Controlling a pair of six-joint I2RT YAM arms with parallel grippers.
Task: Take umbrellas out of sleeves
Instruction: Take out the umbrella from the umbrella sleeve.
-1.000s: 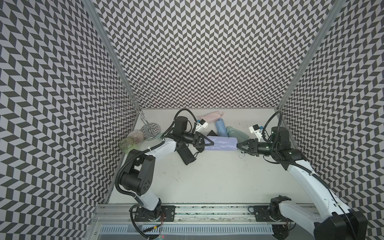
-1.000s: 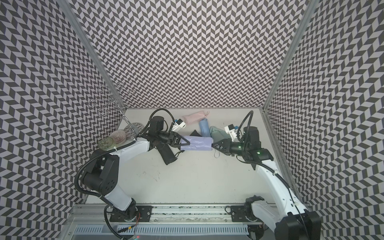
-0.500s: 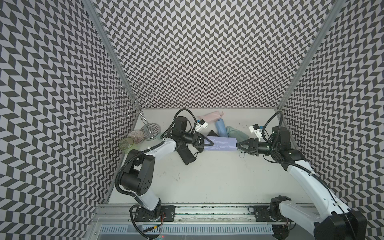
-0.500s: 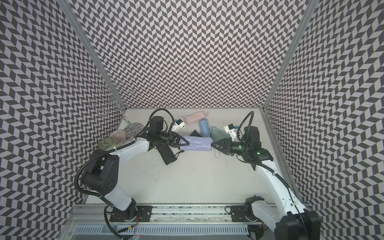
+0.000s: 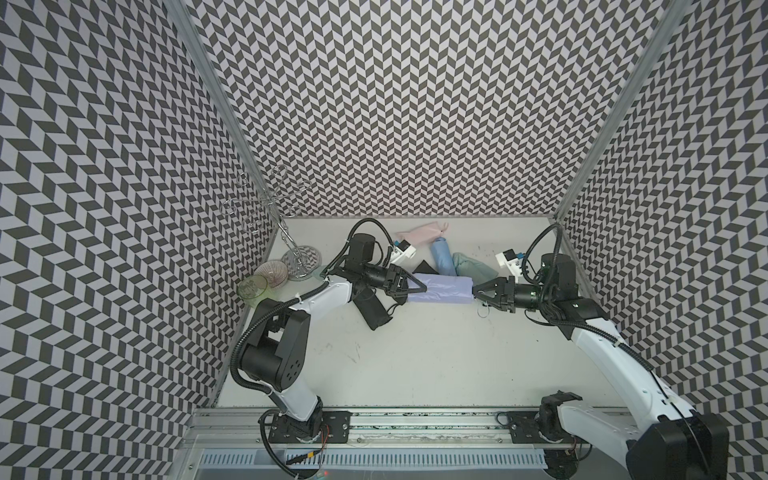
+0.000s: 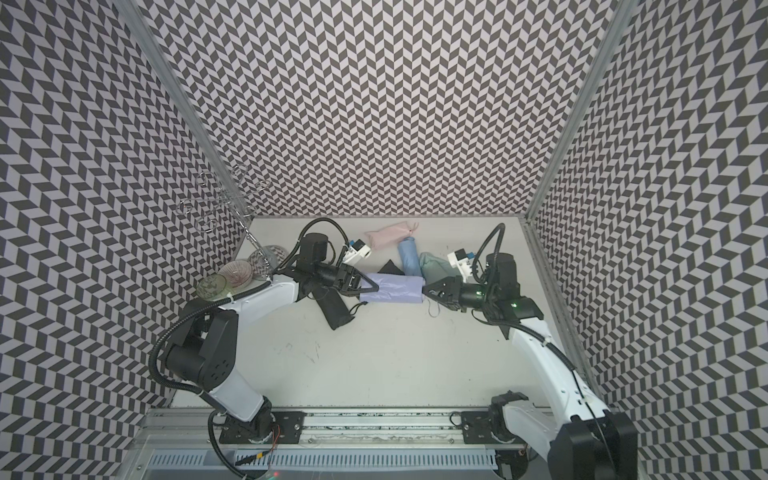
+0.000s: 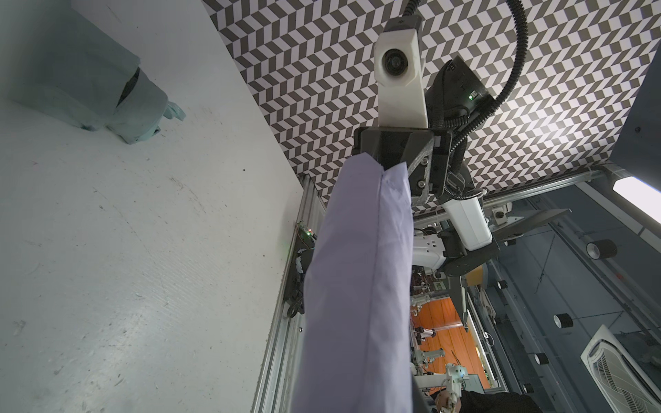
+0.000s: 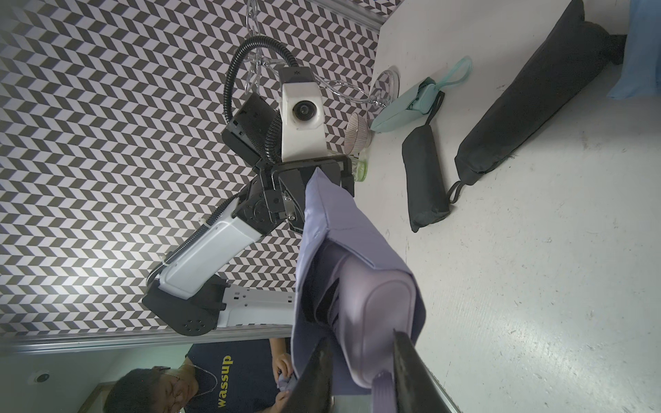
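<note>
A lavender umbrella in its lavender sleeve (image 5: pixel 444 286) (image 6: pixel 392 286) hangs level above the table between both arms. My left gripper (image 5: pixel 417 286) (image 6: pixel 370 286) is shut on the sleeve's closed end. In the left wrist view the sleeve (image 7: pixel 357 286) covers its jaws. My right gripper (image 5: pixel 478 289) (image 8: pixel 361 357) is part open at the umbrella's lavender handle (image 8: pixel 379 321), which shows at the sleeve's open mouth. A thin wrist loop (image 5: pixel 482 309) dangles below it. Pink (image 5: pixel 419 233), light blue (image 5: pixel 441 257) and mint (image 5: pixel 473 268) umbrellas lie behind.
A black umbrella (image 5: pixel 374 309) lies under my left arm, and a larger black one (image 8: pixel 536 93) and a mint one (image 8: pixel 407 107) lie nearby. A wire glass rack (image 5: pixel 291 245), a ribbed bowl (image 5: pixel 272 272) and a green glass (image 5: pixel 252 286) stand at the left wall.
</note>
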